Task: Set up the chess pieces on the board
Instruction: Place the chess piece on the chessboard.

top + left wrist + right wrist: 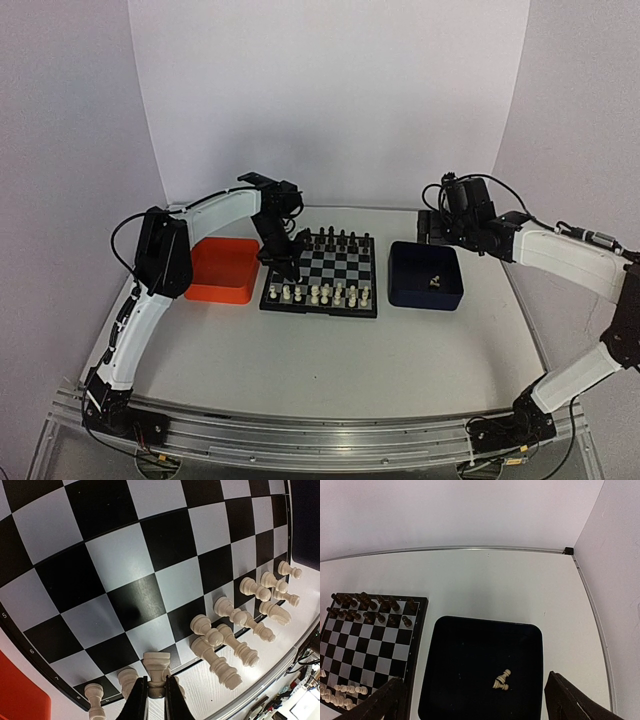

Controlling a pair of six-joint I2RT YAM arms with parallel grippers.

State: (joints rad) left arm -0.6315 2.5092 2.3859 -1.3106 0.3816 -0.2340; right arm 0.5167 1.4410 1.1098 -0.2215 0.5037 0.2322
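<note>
The board (335, 266) lies mid-table between two trays. Cream-white chess pieces (322, 294) stand along its near rows. My left gripper (283, 264) is over the board's near-left part. In the left wrist view it (156, 692) is shut on a cream-white rook-like piece (157, 667), held upright just above or on a square (120, 565) near the edge; other white pieces (227, 647) stand beside it. My right gripper (436, 228) hangs open and empty above the dark blue tray (470, 645), where two white pieces (501, 681) lie. Its fingers (572, 702) are spread wide.
Black pieces (335, 241) fill the board's far rows and also show in the right wrist view (370, 607). An orange tray (222, 268) sits left of the board, the blue tray (426, 292) right of it. White walls close the back and sides.
</note>
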